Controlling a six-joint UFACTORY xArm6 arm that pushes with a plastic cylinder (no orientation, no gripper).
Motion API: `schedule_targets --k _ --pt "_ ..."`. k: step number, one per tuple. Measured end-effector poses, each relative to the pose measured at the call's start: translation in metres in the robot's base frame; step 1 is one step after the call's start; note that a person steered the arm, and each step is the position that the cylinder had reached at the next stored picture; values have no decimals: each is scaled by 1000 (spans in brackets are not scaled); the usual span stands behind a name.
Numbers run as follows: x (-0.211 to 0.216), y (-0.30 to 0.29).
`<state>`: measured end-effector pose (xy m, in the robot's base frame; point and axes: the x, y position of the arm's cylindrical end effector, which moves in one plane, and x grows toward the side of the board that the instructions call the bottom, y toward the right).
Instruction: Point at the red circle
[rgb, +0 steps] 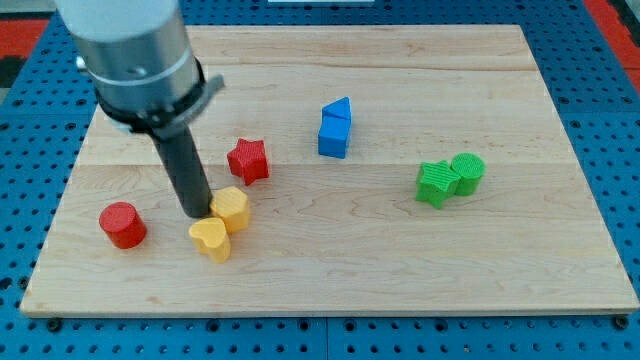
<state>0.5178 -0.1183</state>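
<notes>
Dark rod's tip partly hides a yellow block, right of red circle; no pincer shows.

My tip touches the yellow block above the yellow heart, red circle near at the view's left on the worktop.

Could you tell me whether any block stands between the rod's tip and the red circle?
Nothing visible does. My tip sits against the yellow blocks, and the red circular block lies to the view's left across bare wooden board. The red star block is off that line.
</notes>
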Motion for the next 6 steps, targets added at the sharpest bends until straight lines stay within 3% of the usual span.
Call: schedule_targets --k 2,4,5,6 --pt "6 5" --pt "23 -61" --pt "98 -61" --pt "75 -94"
